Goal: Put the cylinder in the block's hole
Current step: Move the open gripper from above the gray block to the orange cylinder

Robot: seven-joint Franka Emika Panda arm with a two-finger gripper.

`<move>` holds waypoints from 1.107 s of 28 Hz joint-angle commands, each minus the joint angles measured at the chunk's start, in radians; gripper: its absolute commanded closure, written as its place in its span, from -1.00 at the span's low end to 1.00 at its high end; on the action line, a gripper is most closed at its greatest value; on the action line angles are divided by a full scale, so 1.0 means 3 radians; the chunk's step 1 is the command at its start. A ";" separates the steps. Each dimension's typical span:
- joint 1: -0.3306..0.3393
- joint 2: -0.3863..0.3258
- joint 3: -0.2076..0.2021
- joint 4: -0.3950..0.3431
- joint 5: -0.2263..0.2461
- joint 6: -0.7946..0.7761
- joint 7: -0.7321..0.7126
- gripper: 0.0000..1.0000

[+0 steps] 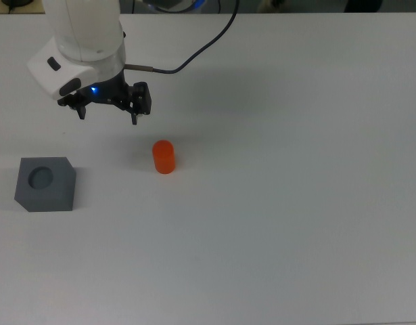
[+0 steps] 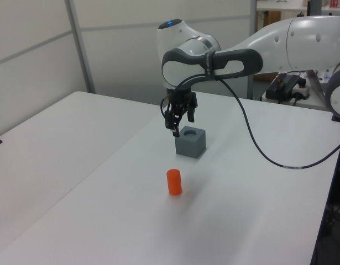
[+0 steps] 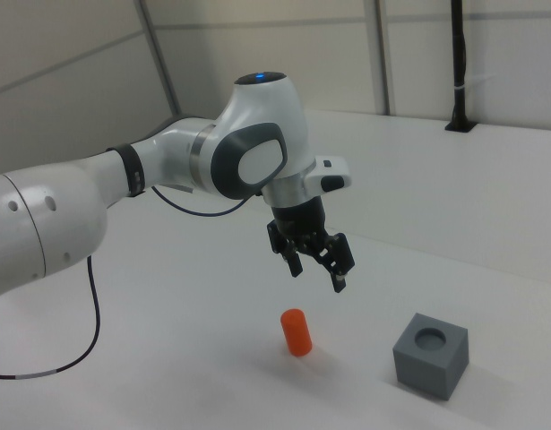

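Cylinder: small, bright orange, flat at both ends. Stands upright on the white table, free on all sides, nothing touching it. In the top view it lies between the gripper and the table's near edge, to the right of the block.

Handling, by judgement: looks rigid, light and smooth-skinned, so probably a little slippery. Best taken across the straight middle of its side, below the flat top, with the fingers coming down from above. Being short and upright, it could topple if one finger meets it first.

Block: dark grey, cube-like, sharp corners, resting flat on the table, well apart from the cylinder. Hole: round recess in its top face, facing up, nothing in it.

Gripper: black, two fingers spread apart, holding nothing. Hangs above the table, raised clear of both items and not over the cylinder.

Open room: bare table all round cylinder and block; the run between them is unobstructed. A black cable trails behind the wrist, away from that run. Table edges lie far from both items.
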 commanded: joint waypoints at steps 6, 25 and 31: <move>0.0017 -0.0055 0.0029 -0.0129 -0.0055 -0.0057 -0.0066 -1.00; 0.0048 -0.0444 0.0095 -0.1101 -0.0029 0.0965 -0.0194 -1.00; 0.0043 -0.0326 0.0223 -0.1152 -0.0029 0.1113 -0.0194 -1.00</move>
